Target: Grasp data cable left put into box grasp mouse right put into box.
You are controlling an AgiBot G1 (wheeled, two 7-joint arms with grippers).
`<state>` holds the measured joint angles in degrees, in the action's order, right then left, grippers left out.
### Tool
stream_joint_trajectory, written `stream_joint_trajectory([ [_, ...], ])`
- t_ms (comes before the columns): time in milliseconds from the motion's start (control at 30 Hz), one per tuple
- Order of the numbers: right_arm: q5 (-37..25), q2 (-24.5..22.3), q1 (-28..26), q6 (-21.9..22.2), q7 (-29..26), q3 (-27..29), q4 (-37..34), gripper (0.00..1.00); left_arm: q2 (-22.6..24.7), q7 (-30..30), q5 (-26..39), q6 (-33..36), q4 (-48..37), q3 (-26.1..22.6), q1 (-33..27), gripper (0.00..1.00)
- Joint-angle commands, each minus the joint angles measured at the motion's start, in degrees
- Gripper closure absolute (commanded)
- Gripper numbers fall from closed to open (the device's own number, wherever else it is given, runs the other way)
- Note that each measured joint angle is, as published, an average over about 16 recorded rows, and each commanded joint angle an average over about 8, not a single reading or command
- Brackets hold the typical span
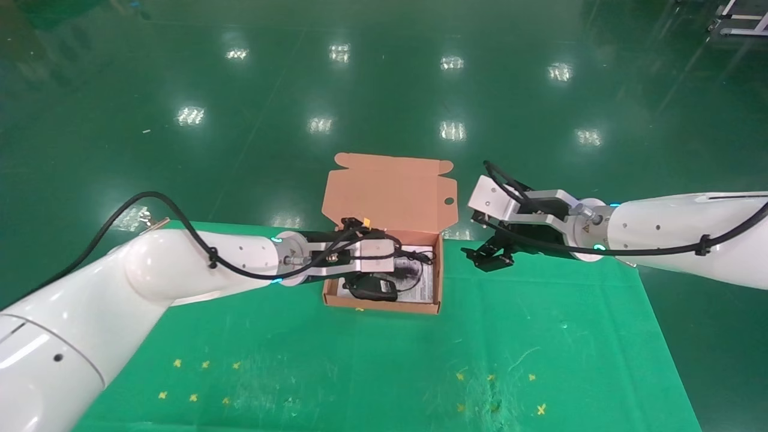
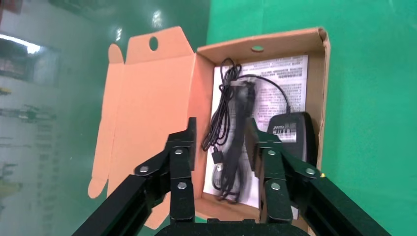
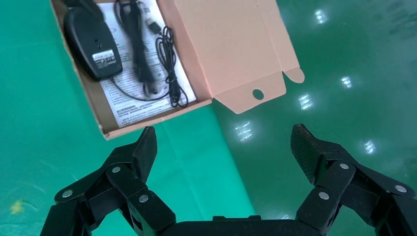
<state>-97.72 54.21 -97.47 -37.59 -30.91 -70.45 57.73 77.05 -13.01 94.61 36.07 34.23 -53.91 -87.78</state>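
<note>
The salmon-orange box (image 1: 384, 305) stands open on the green cloth with its lid (image 2: 147, 108) folded back. The black mouse (image 1: 372, 288) lies in it underside up on a printed sheet, as the left wrist view (image 2: 292, 132) and right wrist view (image 3: 93, 44) show. The data cable (image 2: 236, 128) is dropping into the box beside the mouse, next to the mouse's thin looped cord (image 2: 216, 113). My left gripper (image 1: 393, 264) is open just above the box (image 2: 221, 137), its fingers on either side of the cable without clamping it. My right gripper (image 1: 489, 257) (image 3: 223, 140) is open and empty to the right of the box.
The green cloth (image 1: 384, 372) covers the table and ends just behind the box. Beyond it is the shiny green floor (image 1: 384, 90). Small yellow marks (image 1: 204, 364) dot the cloth near the front.
</note>
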Motion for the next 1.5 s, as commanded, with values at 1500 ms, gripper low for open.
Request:
stream_joint_trajectory([
  [1500,24.3,-9.9,14.0,-24.3,12.0,25.4,9.3,0.0,-23.2,13.3,-27.1,23.7,20.6,20.4,9.4,0.0],
])
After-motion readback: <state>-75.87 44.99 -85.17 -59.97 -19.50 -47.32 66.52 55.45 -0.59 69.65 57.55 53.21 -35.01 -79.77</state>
